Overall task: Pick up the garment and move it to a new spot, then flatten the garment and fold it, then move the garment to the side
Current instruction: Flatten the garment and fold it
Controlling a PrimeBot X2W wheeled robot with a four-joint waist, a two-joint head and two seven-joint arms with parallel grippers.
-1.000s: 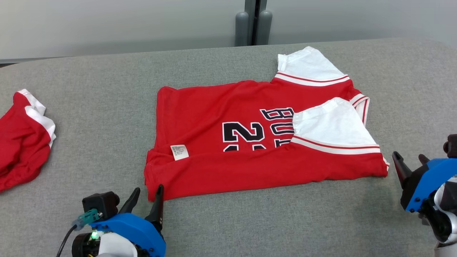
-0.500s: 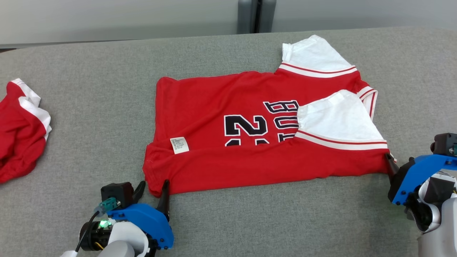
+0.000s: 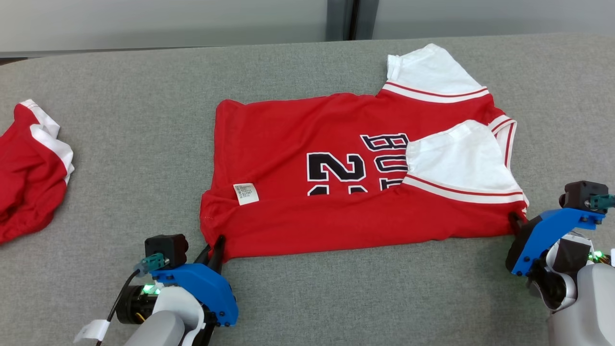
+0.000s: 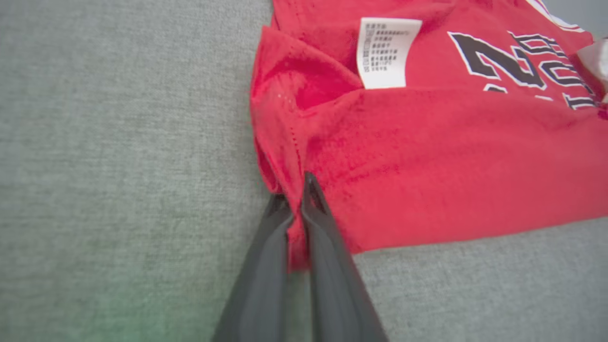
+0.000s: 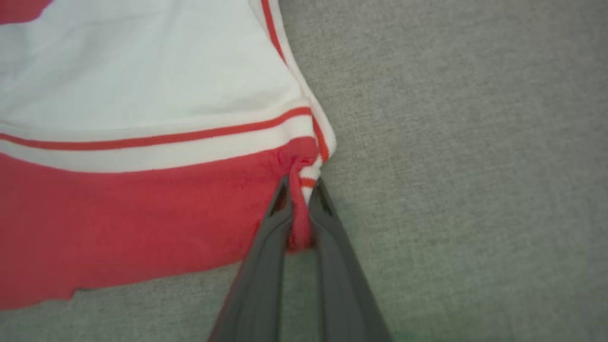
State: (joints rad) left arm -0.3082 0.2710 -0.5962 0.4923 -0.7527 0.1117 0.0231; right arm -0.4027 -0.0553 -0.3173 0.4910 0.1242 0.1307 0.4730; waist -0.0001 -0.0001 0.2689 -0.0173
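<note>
Head view: we hold the shirt [image 3: 307,221], spread across mid-frame, with our left gripper [image 3: 216,244] pinching its lower-left corner and our right gripper [image 3: 514,220] pinching its lower-right corner.

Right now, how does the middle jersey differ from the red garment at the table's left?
The jersey lies spread flat, its near edge folded over; the left garment sits crumpled. The jersey shows black print and a white label; the left garment shows none. The left gripper and right gripper each pinch a near corner of the jersey; the left garment lies untouched. Both are red with white trim.
</note>
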